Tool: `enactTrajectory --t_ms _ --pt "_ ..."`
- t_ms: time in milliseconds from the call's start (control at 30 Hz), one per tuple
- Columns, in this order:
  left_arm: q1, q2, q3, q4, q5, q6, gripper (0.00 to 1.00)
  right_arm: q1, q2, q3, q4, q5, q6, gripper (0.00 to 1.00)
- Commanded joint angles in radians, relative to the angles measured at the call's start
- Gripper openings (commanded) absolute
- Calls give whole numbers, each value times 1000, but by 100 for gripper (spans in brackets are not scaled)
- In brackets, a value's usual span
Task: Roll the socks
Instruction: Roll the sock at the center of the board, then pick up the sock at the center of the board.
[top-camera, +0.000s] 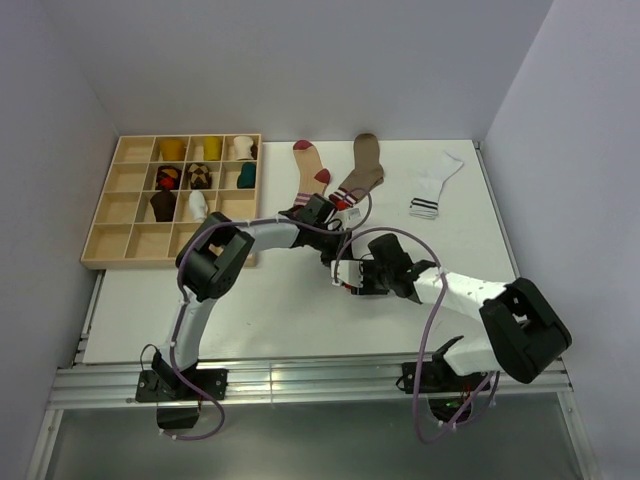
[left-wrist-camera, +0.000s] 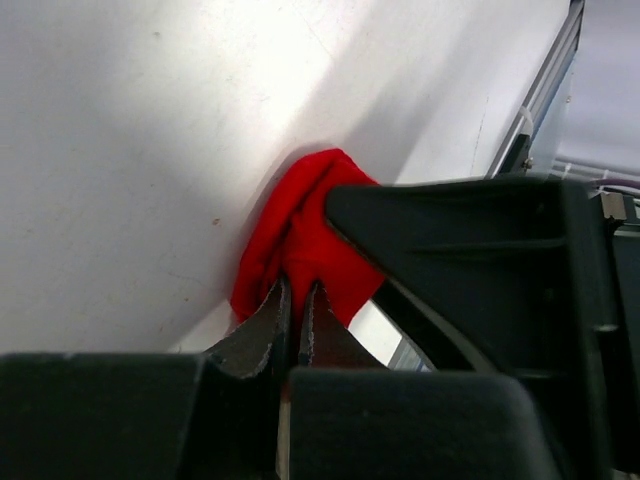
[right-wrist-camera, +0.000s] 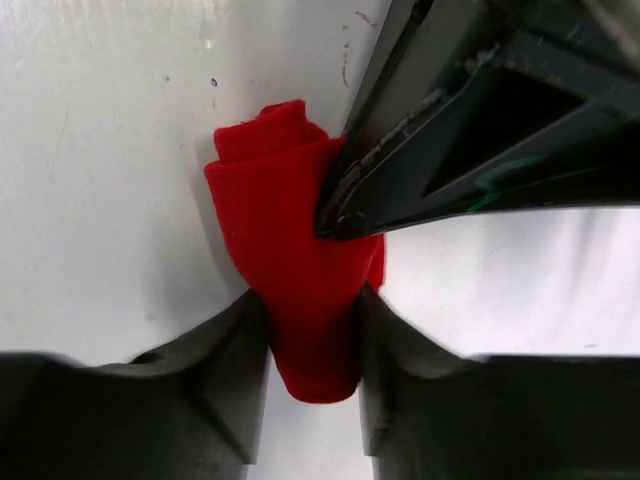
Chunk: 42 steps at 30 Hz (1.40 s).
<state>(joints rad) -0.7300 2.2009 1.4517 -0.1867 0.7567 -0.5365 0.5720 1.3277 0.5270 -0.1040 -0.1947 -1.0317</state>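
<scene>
- Right claw, near the middle of the white surface, is clenched on a rolled red sock, one finger pressed to each side of the roll.
- Left claw meets it from the opposite side, its fingers almost together and pinching a fold of the same sock.
- Beyond them, lying flat: a pale sock with red toe and heel, a brown sock with a striped cuff, and a white sock further right.
- Far left, a wooden tray holds rolled socks in several compartments.
</scene>
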Motion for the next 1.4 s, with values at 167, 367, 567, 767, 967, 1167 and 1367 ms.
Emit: enactTrajectory --t_ms 167,367,567,767,967,1167,1367 --pt "27 14 -120 -18 -103 -22 19 0 117 145 -181 -55 38 24" --pt "50 -206 -359 346 -190 -187 38 -21 165 231 -330 -140 59 21" --pt "96 -415 -636 656 -322 -279 43 -35 206 280 -401 -149 53 20" --pt "98 -627 -858 814 -476 -249 45 -44 254 324 -468 -158 42 20" --pt "-43 -849 -995 794 -752 -38 48 -52 338 412 -560 -186 38 20" --pt "-250 -876 -937 669 -992 145 53 -57 429 510 -655 -192 33 20" --pt "-391 -794 -874 633 -1155 239 55 -72 542 636 -796 -233 18 21"
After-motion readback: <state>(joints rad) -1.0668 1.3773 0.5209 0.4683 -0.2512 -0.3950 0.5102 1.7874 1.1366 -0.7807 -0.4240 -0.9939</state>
